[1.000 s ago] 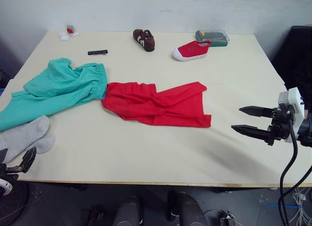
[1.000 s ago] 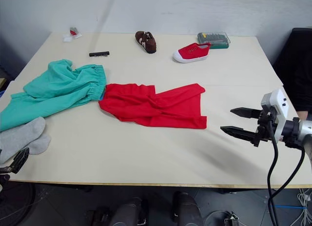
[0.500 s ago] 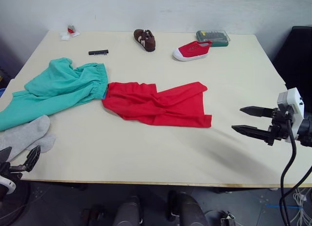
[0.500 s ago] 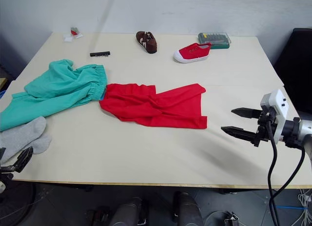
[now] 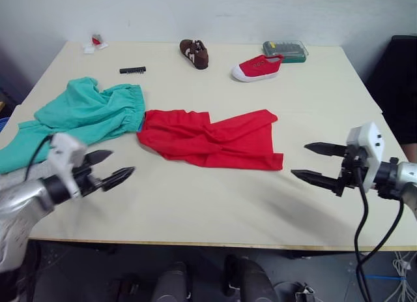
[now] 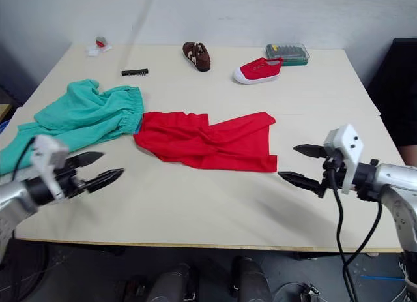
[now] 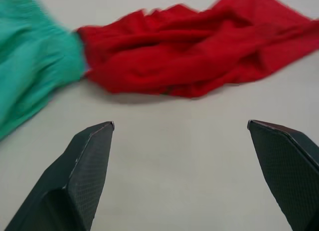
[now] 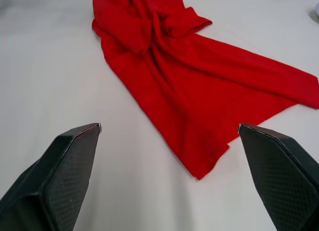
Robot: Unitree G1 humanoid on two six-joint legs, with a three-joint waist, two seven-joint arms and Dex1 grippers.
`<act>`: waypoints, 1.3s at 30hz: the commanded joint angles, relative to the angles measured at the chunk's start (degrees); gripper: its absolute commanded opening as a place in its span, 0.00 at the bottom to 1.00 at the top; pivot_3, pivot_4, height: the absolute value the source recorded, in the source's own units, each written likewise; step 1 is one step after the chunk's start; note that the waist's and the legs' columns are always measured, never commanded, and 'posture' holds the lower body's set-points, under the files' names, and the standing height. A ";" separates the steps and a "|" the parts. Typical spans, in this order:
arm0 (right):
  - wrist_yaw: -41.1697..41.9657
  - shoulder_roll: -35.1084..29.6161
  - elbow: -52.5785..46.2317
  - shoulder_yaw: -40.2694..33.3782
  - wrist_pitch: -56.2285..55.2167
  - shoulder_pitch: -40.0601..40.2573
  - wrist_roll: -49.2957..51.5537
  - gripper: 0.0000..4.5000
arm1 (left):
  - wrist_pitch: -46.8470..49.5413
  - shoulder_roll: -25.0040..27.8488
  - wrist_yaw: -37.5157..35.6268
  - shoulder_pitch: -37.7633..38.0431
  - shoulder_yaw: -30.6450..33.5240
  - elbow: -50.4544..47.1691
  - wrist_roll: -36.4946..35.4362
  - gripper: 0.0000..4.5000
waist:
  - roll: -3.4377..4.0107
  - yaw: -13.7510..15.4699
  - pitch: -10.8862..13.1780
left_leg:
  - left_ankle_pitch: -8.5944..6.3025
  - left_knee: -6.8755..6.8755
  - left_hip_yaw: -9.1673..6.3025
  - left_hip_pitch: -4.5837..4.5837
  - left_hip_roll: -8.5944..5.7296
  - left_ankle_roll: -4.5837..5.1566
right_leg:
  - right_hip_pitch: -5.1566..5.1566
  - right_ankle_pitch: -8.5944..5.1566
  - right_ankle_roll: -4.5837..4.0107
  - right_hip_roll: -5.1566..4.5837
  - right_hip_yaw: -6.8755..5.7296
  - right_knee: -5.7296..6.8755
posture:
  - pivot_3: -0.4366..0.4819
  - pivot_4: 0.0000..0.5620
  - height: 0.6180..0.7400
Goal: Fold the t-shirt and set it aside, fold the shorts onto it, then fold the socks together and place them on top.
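Left wrist view: the left gripper (image 7: 180,127) has its two black fingers spread wide, nothing between them, bare table (image 7: 174,161) below. Just past the fingertips lies the t-shirt (image 7: 189,56), crumpled and red; the shorts (image 7: 30,66) touch its end, blurred at the frame edge.

Right wrist view: the right gripper (image 8: 169,126) also stands wide apart and empty, fingers aimed at the t-shirt's loose corner (image 8: 199,116), not touching it.

Head views: left gripper (image 5: 114,165) hovers over the front left of the table, near the t-shirt's left end. Right gripper (image 5: 313,162) hovers at the front right, near the garment's right hem. T-shirt (image 5: 212,139) lies unfolded mid-table, wrinkled lengthwise. Shorts (image 5: 81,113) spread to its left, waistband touching the red cloth; their far left end is cut off by the frame and partly covered by the left arm. Socks cannot be made out; the spot at the front left edge is behind the left arm.

Back of the table: a clear plastic case (image 5: 285,50) with a green base, holding small coloured parts too small to tell. Just beside it a red shoe (image 5: 256,67) with a white sole. Further left a brown shoe (image 5: 193,53), a black strip (image 5: 132,70), and a small red-and-white item (image 5: 94,42) at the far corner, unidentifiable.
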 commanded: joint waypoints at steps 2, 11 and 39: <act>-2.98 1.80 -2.73 2.33 -0.95 -1.51 -1.21 1.00 | -5.44 -1.64 -6.57 -12.59 -10.17 10.68 6.93 1.00 | -0.02 -0.15 0.00 | 0.02 0.00 0.11 0.02 0.01 -0.02 | -0.01 0.01 0.01 0.05 0.06 0.04 | 0.48 0.27 1.00; -7.19 5.32 -2.91 8.34 -1.85 -4.74 -5.00 1.00 | -14.45 -11.61 -15.89 -29.33 -22.92 27.29 17.07 1.00 | -0.07 -0.12 0.03 | 0.12 0.15 0.38 0.02 -0.02 0.02 | -0.07 0.08 0.16 0.12 0.20 0.16 | 0.48 0.27 1.00; -12.19 12.31 15.79 14.16 -5.31 -14.76 -15.90 0.91 | -33.88 -30.02 -11.75 -41.46 -26.75 52.68 33.79 0.33 | -0.14 -0.22 0.07 | 0.10 0.73 0.41 -0.14 -0.05 0.30 | -0.07 0.21 0.38 0.04 0.18 0.29 | 0.48 0.27 1.00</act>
